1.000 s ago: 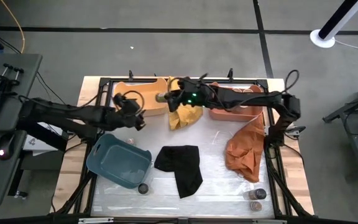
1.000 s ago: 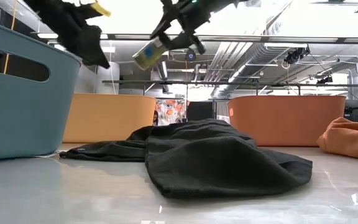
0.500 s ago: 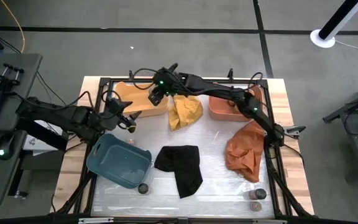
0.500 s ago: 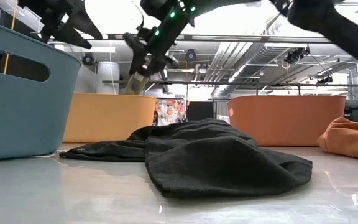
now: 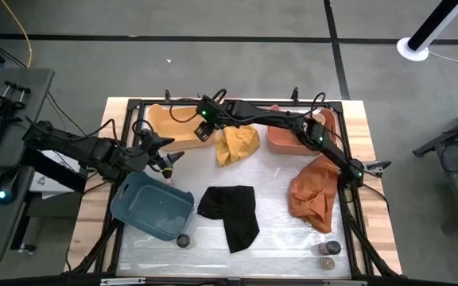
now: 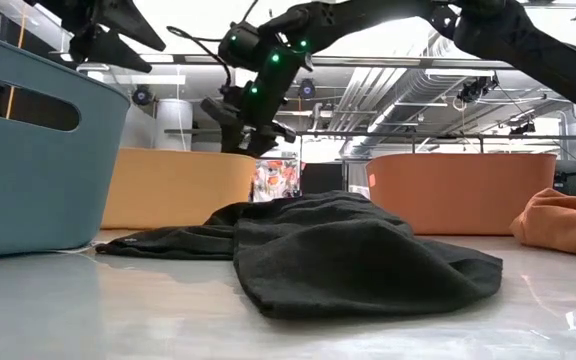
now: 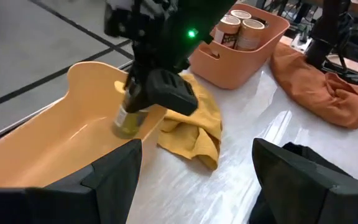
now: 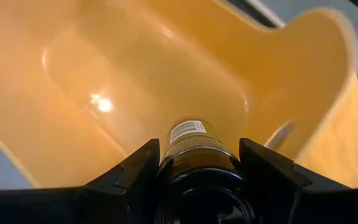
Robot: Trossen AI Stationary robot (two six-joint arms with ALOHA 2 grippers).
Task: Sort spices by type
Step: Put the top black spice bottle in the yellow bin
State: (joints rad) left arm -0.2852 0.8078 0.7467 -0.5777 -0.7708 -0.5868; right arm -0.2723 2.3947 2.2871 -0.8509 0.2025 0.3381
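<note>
Near edge of bench (image 5: pixel 285 246): 3 jars on the surface – 1 dark-lidded jar (image 5: pixel 184 240) by the blue tray (image 5: pixel 126 208), 2 more (image 5: pixel 330 249) stacked close at the near right corner. Mid-bench: 1 black cloth (image 5: pixel 230 210), 1 rust cloth (image 5: pixel 312 191), 1 yellow cloth (image 5: pixel 237 143).

Left gripper (image 5: pixel 168 156) hovers above blue tray's far rim, fingers (image 7: pixel 114 177) spread wide, nothing in them.

Far side: right gripper (image 5: pixel 203 127) over the yellow tray (image 5: pixel 165 121), fingers (image 8: pixel 129 171) clamped on 1 jar (image 8: pixel 192 143) w/ greenish contents and a white label, text too small to read. Coral tray (image 7: pixel 253 56) holds at least 2 tan-lidded jars (image 7: pixel 244 28); labels unreadable.
</note>
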